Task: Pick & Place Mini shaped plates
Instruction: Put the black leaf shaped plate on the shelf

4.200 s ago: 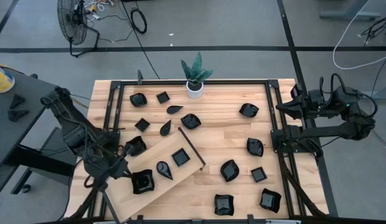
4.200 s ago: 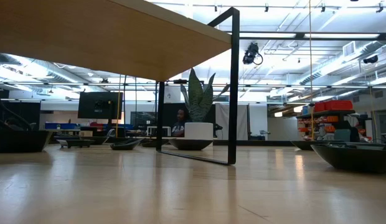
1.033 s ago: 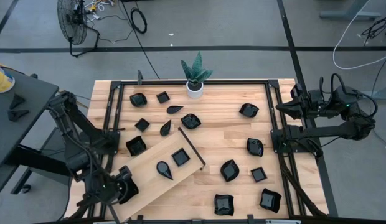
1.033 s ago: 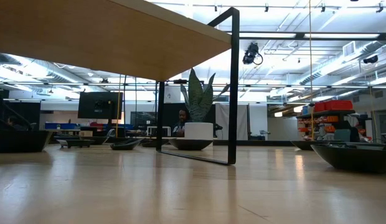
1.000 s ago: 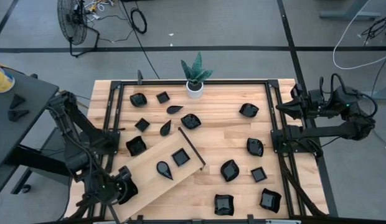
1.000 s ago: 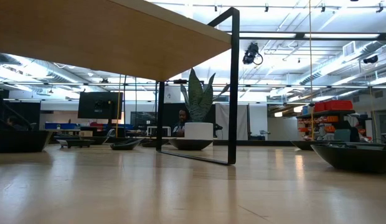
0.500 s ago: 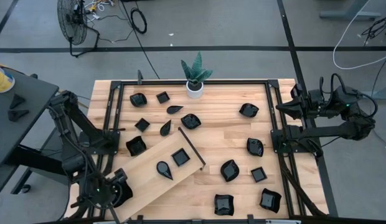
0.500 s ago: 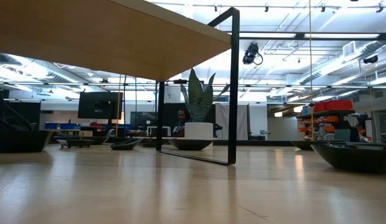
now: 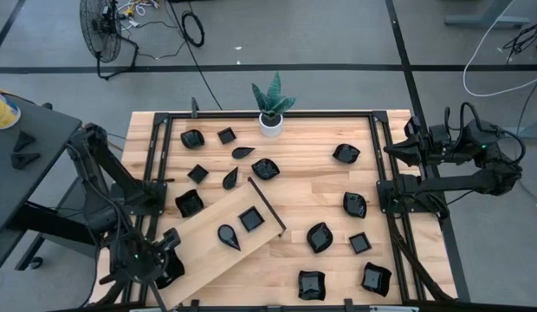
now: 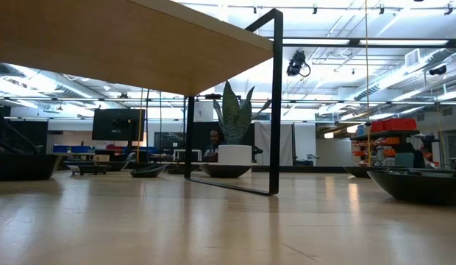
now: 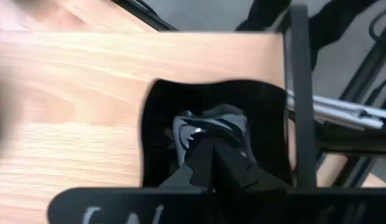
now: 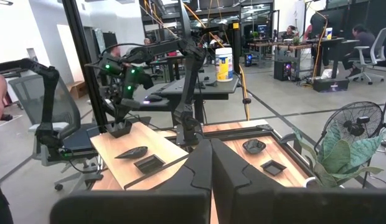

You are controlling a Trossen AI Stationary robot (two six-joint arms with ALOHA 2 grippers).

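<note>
Black wavy plate under closed left fingers.

glossy black plates, smooth pale wood board

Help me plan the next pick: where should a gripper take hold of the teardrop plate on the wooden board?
Probably pinch the raised rim at the broad end of the teardrop plate, coming down from above. It lies flat and shallow on the wooden board, so only the rim offers an edge. The left gripper is shut with its tips inside a wavy plate.
</note>
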